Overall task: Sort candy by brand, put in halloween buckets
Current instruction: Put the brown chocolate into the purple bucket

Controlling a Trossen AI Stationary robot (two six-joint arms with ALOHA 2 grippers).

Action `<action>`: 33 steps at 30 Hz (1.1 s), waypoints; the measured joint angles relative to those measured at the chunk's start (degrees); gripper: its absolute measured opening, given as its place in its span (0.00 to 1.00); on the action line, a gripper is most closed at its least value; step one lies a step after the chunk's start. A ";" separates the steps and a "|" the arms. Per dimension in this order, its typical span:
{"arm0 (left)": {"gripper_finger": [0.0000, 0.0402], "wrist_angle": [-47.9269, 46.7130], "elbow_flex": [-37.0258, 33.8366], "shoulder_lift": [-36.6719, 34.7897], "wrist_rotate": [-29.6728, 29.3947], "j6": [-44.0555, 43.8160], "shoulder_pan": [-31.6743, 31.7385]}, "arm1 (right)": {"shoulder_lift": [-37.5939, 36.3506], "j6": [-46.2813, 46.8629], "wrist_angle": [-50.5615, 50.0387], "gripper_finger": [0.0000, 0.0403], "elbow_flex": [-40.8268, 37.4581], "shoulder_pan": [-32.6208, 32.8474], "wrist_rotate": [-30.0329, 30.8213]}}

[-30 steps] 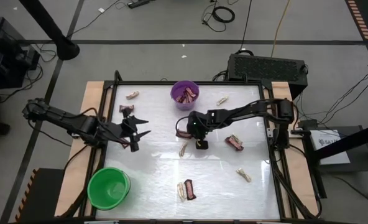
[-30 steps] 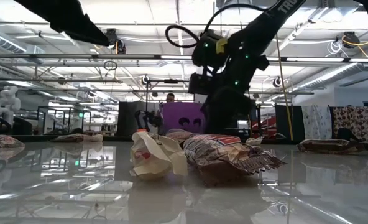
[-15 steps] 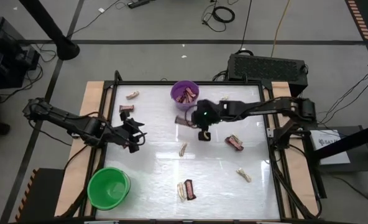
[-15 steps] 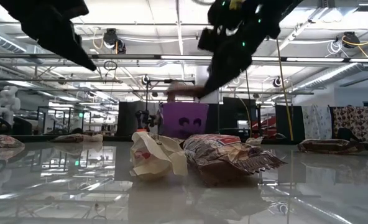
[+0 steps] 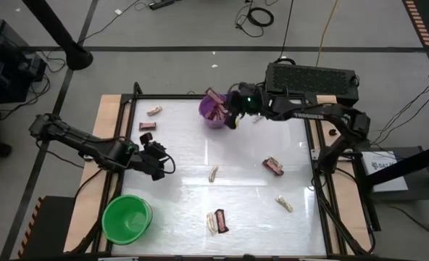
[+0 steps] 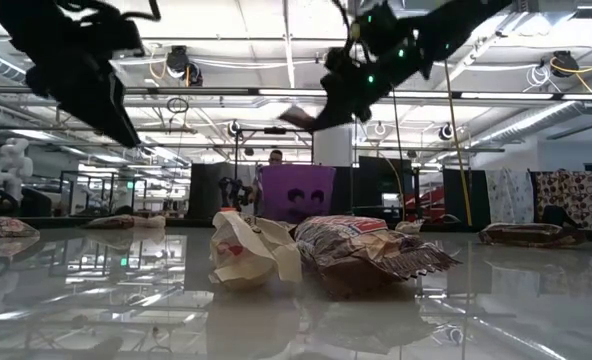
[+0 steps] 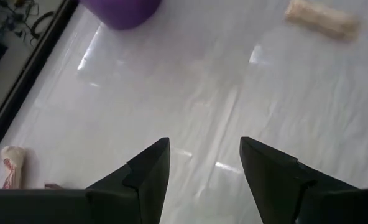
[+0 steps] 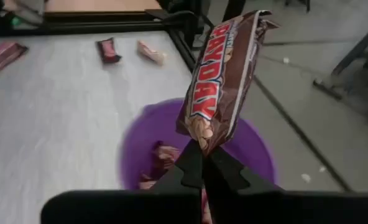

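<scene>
My right gripper (image 5: pixel 227 110) hangs over the purple bucket (image 5: pixel 213 116) at the table's far edge, shut on a dark brown candy bar (image 8: pixel 218 74). The bucket holds more brown bars (image 8: pixel 162 155). My left gripper (image 5: pixel 161 161) hovers open above bare table at the left, with nothing between its fingers (image 7: pixel 153 171). The green bucket (image 5: pixel 126 217) stands at the near left corner. Loose candy lies flat on the table: cream pieces (image 5: pixel 213 173) (image 5: pixel 154 111) (image 5: pixel 283 204), brown bars (image 5: pixel 147 126) (image 5: pixel 273 166) and a pair (image 5: pixel 217 221) near the front. My right gripper pinches one end of the brown bar (image 8: pixel 201 135) between its two shut fingers (image 8: pixel 190 168). The fingers come from the table's right, slanting a little down. The bar sticks out past the fingertips along their line, lifted clear above the purple bucket's opening (image 8: pixel 140 140).
The table's dark frame (image 5: pixel 127 109) runs round the white top. A black box (image 5: pixel 312 78) sits behind the far right corner. In the low view a cream piece (image 6: pixel 246 250) and a brown bar (image 6: pixel 371 250) lie close in front.
My right gripper has lifted the brown bar off the middle of the table and carried it up and toward the far edge, to above the purple bucket. My left gripper has sunk a little and tipped its fingers further down, staying open.
</scene>
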 joint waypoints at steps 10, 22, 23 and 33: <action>0.50 0.67 0.00 1.71 -0.02 1.32 0.00 | 8.18 2.02 -8.58 0.00 5.93 -4.95 -6.99; 0.50 0.73 0.00 1.65 0.39 1.31 0.00 | 13.70 4.46 -14.53 0.07 13.06 -4.95 -6.52; 0.50 0.72 0.00 1.65 0.39 1.31 0.00 | 13.66 4.44 -15.16 0.08 13.09 -4.91 -6.53; 0.50 0.70 0.00 1.65 0.87 1.31 0.00 | 13.42 3.84 -25.29 0.28 17.50 -4.76 -6.54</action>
